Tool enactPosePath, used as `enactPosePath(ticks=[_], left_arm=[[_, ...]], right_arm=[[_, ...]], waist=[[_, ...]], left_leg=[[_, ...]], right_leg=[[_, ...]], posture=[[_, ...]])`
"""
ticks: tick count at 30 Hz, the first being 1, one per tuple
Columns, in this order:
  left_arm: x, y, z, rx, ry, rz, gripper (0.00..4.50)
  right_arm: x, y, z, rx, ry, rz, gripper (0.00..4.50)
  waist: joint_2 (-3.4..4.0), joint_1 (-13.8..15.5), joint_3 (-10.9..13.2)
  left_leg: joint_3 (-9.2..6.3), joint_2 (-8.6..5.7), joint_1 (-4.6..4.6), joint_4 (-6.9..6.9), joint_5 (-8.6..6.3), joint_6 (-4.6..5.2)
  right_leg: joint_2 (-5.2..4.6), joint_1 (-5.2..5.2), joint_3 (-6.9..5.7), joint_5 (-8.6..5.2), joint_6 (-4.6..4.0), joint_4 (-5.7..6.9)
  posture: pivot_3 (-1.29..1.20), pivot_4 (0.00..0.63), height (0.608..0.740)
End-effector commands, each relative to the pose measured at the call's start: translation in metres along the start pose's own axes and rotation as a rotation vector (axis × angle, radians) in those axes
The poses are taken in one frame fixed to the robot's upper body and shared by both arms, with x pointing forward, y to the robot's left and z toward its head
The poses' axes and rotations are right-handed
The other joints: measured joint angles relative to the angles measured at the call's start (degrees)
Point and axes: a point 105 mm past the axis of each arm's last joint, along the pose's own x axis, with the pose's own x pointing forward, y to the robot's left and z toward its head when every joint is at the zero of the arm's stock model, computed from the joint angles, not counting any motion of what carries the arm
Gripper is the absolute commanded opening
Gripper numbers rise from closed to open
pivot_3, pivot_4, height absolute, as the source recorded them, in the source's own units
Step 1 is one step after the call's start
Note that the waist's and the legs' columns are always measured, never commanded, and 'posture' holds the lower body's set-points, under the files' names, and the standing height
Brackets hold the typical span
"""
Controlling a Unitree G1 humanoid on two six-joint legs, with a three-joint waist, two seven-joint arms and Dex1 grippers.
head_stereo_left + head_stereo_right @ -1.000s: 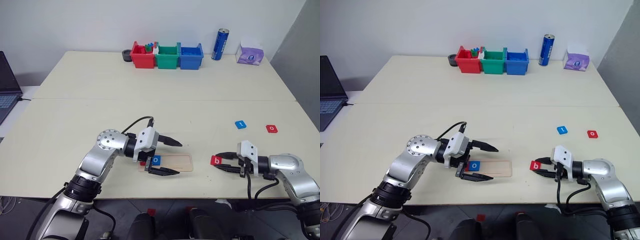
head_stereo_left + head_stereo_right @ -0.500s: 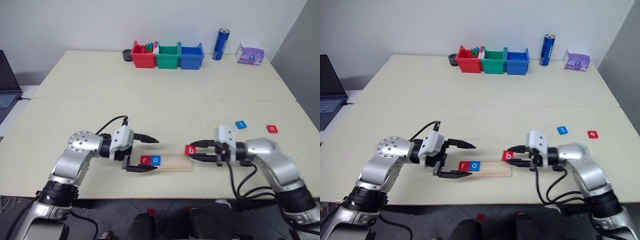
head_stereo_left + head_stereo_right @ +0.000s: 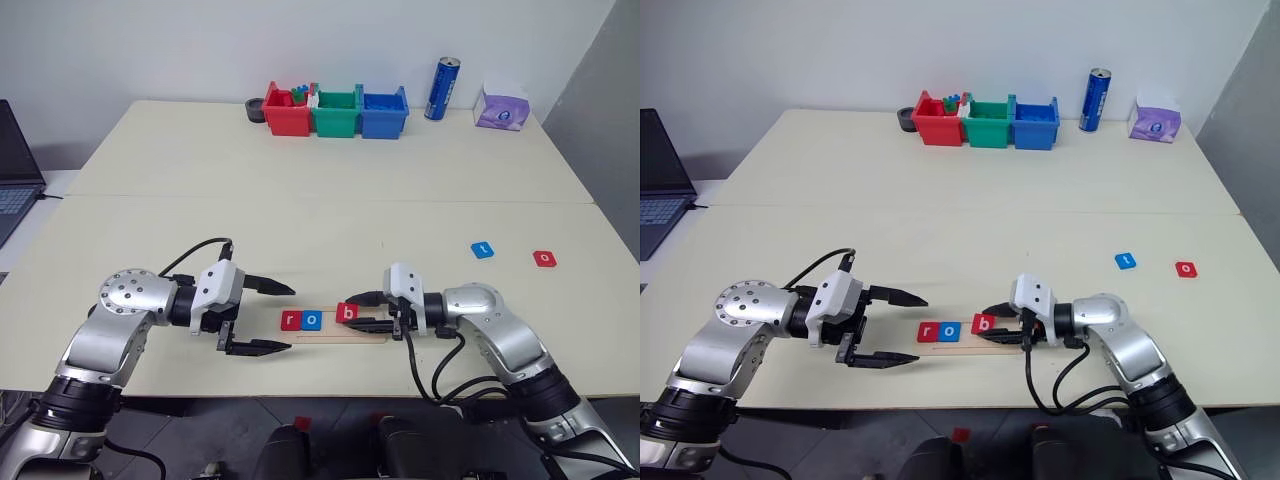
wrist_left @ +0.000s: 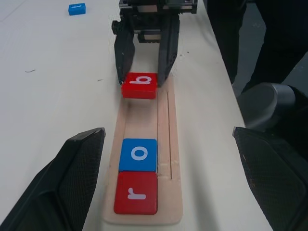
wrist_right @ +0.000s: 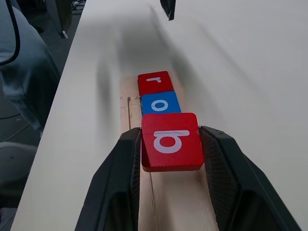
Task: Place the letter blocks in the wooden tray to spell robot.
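While my right gripper [image 3: 362, 310] clamps the red b tile [image 3: 346, 312] over the tray [image 4: 168, 144], just beside the blue o [image 3: 312, 320], the red r [image 3: 291, 320] sits at the tray's left end. My left gripper [image 3: 268, 318] hangs wide open and empty left of the tray. Blue t [image 3: 483, 250] and red o [image 3: 543, 258] lie well apart, far right.

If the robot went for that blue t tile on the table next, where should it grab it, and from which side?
Probably from above, pinching two opposite side edges of the blue t tile. It lies flat on the table, so only its thin edges give a hold, and it sits apart from the red o tile, leaving room for fingers on either side.
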Motion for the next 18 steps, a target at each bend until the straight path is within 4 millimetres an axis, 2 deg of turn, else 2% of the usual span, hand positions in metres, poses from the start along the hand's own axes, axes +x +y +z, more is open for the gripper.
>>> enactPosePath(ticks=[1, 9, 18], left_arm=[[-0.005, 0.002, 0.006, 0.031, -0.007, 0.017, 4.50], [-0.001, 0.002, 0.008, 0.036, -0.013, 0.002, 4.50], [0.002, 0.003, 0.010, 0.041, -0.018, 0.005, 4.50]], right_arm=[[0.007, -0.004, 0.006, -0.047, -0.007, -0.006, 1.46], [0.022, -0.013, 0.008, -0.029, -0.014, -0.022, 1.46], [0.028, -0.007, 0.007, -0.035, -0.006, 0.013, 1.46]], waist=[[0.00, 0.0, 0.0], [0.01, -0.1, 0.0], [0.01, -0.1, 0.0]], left_leg=[[0.01, 0.00, 0.00, 0.00, 0.00, 0.00], [0.01, 0.01, 0.01, 0.00, 0.00, 0.00], [0.01, 0.01, 0.01, 0.00, 0.00, 0.00]], right_leg=[[0.00, 0.00, 0.00, 0.00, 0.00, 0.00], [0.01, -0.01, -0.01, 0.00, 0.00, 0.01], [0.01, -0.01, -0.01, 0.00, 0.00, 0.01]], posture=[[0.00, 0.150, 0.740], [0.00, 0.150, 0.740], [0.00, 0.150, 0.740]])
